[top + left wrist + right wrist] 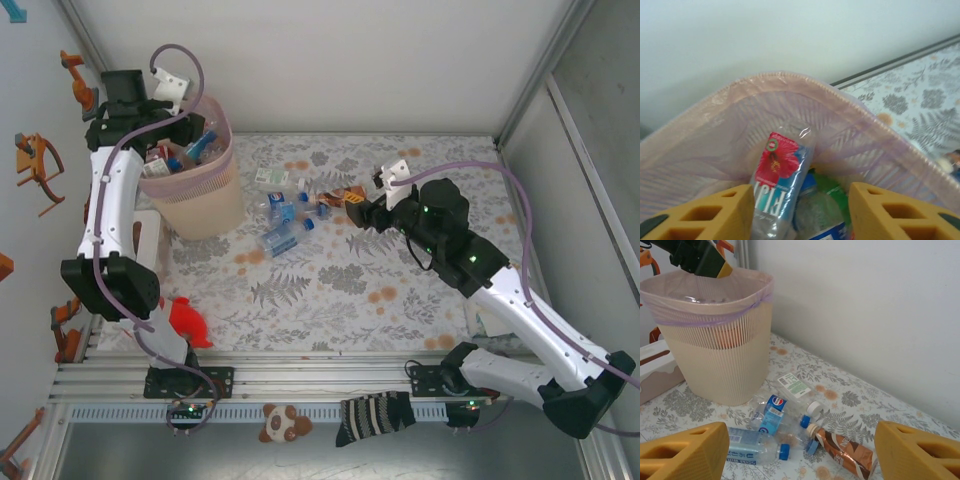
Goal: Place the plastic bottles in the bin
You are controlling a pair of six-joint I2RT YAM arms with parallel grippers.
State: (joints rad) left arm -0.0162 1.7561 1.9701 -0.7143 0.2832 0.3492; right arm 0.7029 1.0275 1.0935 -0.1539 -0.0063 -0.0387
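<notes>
Crinkled clear plastic bottles (754, 449) lie loose by the table's (860, 412) far edge, others inside the ribbed beige bin (715, 360) (pink bag liner (710, 316)) at its far-left corner. Left gripper (800, 200) hangs over it, jaws apart; right gripper (801, 435) gapes empty.

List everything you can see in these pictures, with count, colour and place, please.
bin: one, beige with pink bag, far left of the table
bottles in the bin: several, clear and green, count partly hidden
bottles on the table: about five, mostly clear with blue caps, one brown label, right of the bin
box: one, white, beside the bin
toy: one, red, near left edge of the table
plush animal: one, brown and white, before the arm bases
sock: one, black and white stripes, by the right arm base
tablecloth: one, pale with fern pattern, over the table
left gripper: one, yellow fingers, open, above the bin
right gripper: one, yellow fingers, open, above the table bottles
</notes>
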